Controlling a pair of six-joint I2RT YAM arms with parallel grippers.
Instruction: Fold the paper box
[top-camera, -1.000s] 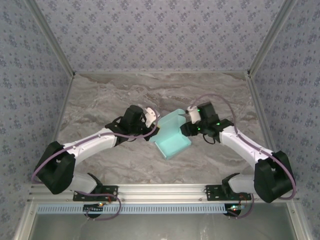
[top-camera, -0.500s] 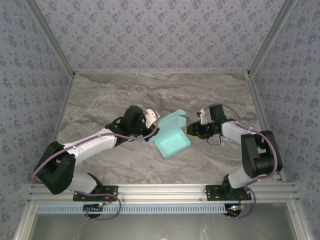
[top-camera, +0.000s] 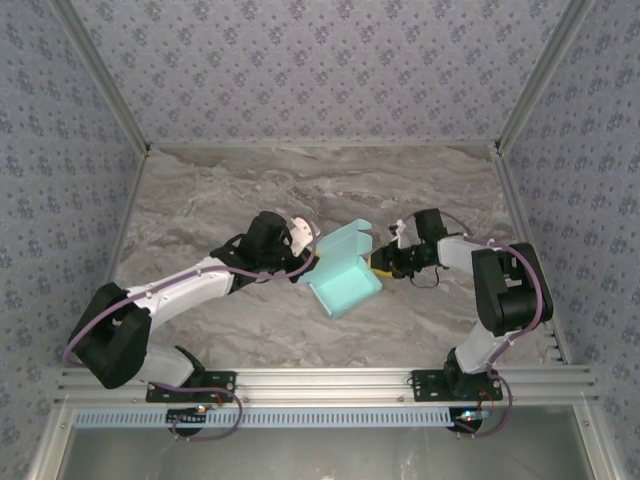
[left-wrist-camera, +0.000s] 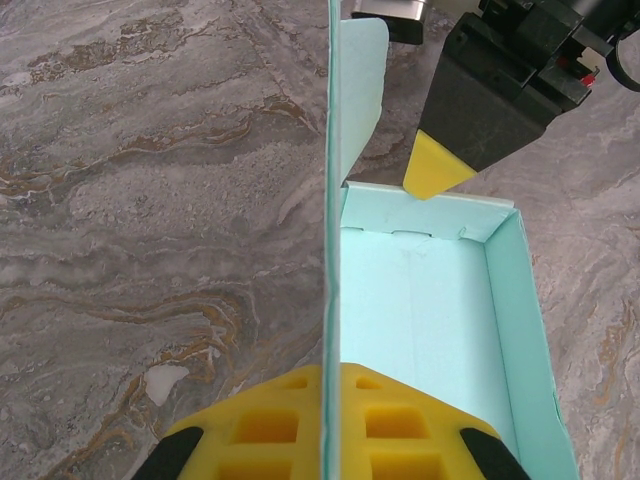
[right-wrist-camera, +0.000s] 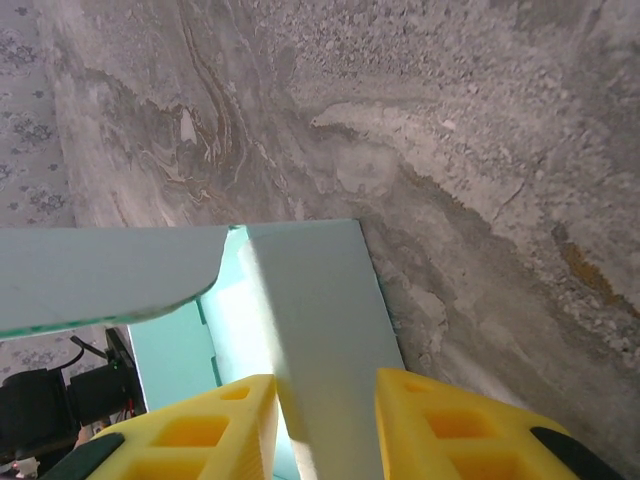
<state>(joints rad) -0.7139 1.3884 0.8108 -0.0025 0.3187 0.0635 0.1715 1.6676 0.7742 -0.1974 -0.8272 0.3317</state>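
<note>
One paper box (top-camera: 345, 285) between both arms: left claw (left-wrist-camera: 327, 380) clamped on its raised lid, right claw (right-wrist-camera: 325, 390) straddling its end flap (right-wrist-camera: 315, 300), grip unclear.

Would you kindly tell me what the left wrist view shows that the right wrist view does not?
Left wrist, not right wrist: the paper box seen down into its open tray, the raised lid standing edge-on and clamped in the left gripper, and a yellow right fingertip at the tray's far end wall. Right wrist, not left wrist: the right gripper, its jaws apart astride a flap, and the patterned wall. Both: the mint card and the marble table.
</note>
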